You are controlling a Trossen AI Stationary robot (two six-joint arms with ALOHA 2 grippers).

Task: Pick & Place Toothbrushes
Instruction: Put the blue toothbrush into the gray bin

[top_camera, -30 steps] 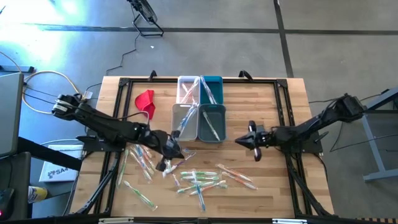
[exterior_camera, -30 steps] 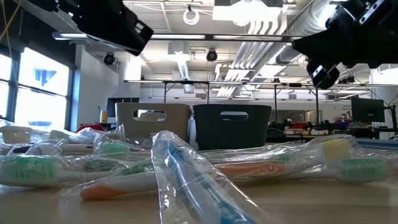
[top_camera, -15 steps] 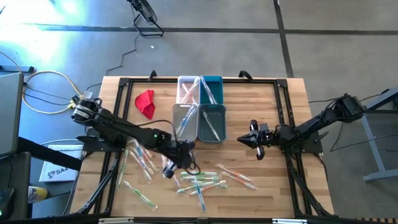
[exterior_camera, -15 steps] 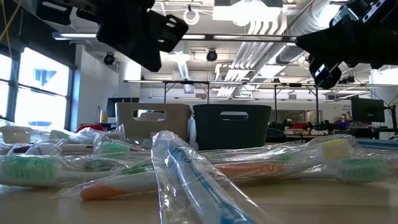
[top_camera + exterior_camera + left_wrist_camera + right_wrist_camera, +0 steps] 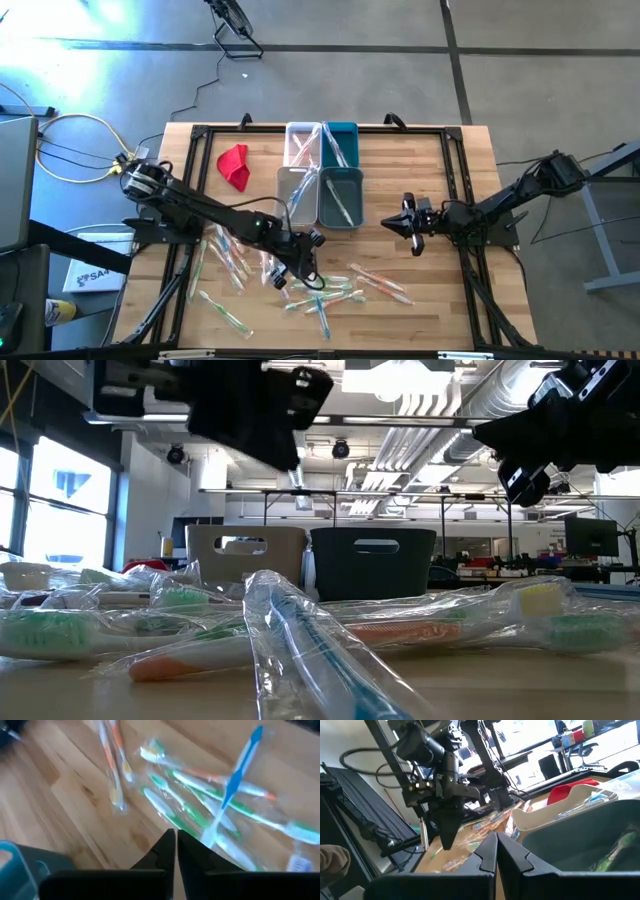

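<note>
Both grippers pressed together, left gripper (image 5: 296,268) above toothbrushes (image 5: 320,290), right gripper (image 5: 408,228) aside.

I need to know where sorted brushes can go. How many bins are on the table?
4, in a two-by-two block at the table's back centre: clear bin back left, teal bin back right, grey bin front left, dark bin front right. None seems hidden.

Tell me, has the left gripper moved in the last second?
Yes. In the high view the left gripper has moved rightward, from left of the bins to just below them, over the toothbrushes.
</note>
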